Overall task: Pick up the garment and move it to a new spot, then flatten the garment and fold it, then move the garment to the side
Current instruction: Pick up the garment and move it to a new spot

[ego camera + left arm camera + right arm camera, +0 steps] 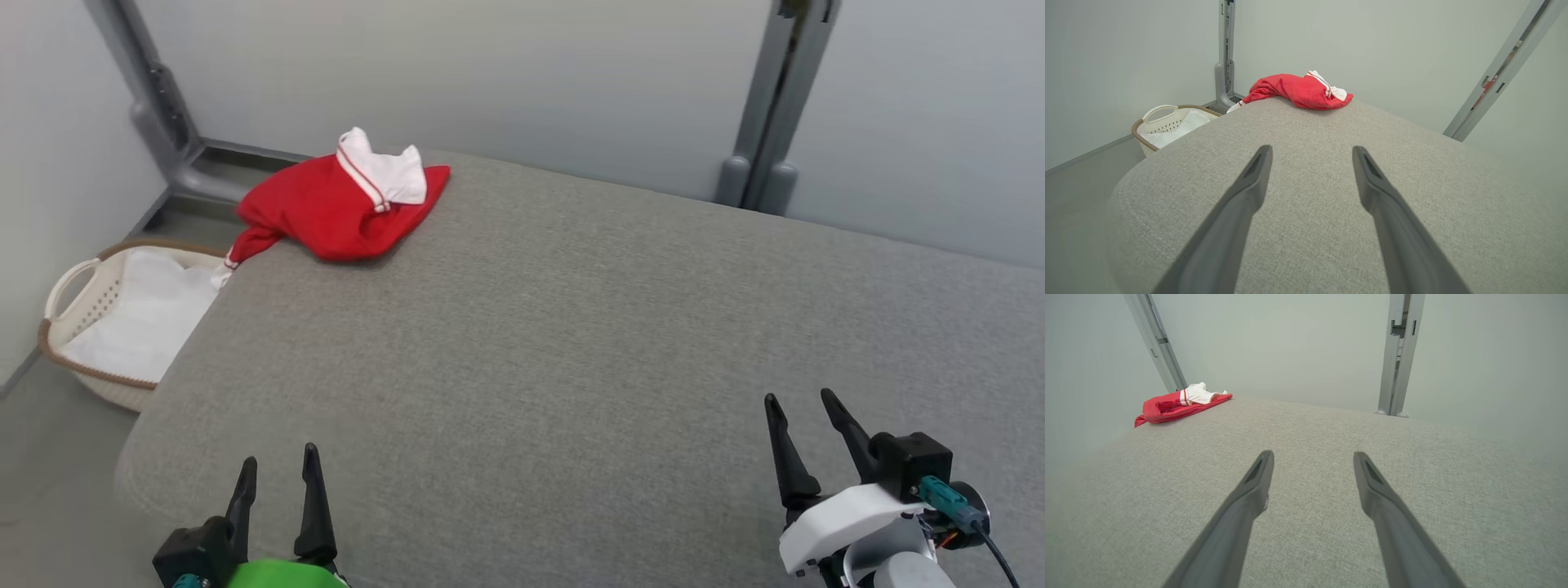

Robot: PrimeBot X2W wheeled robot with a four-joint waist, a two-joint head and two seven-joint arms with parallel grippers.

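Far left, on the floor: laundry basket (98, 327) with white cloth in it, not part of the job as far as I can tell.

Left gripper (279, 455) sits at the near edge of the grey padded surface (571, 343), fingers spread, nothing between them. The left wrist view shows the same, bare fabric under both prongs.

Garment (335, 208) is a red shirt with a white collar, bunched at the far-left corner of the surface, well apart from both grippers. One sleeve hangs over the left edge toward the basket. The collar is rumpled on top and the body is lumpy, with no clean fold lines that I can make out.

Right gripper (798, 395) is near-right, fingers also spread and empty, pointing up the surface.

My read is that nothing is done yet — the heap looks dropped, not folded. Pick-up, relocation, flattening, folding and the move to the side all remain. Caveat — a sloppy finished fold parked at the side could look similar, so I can't rule that out from here.
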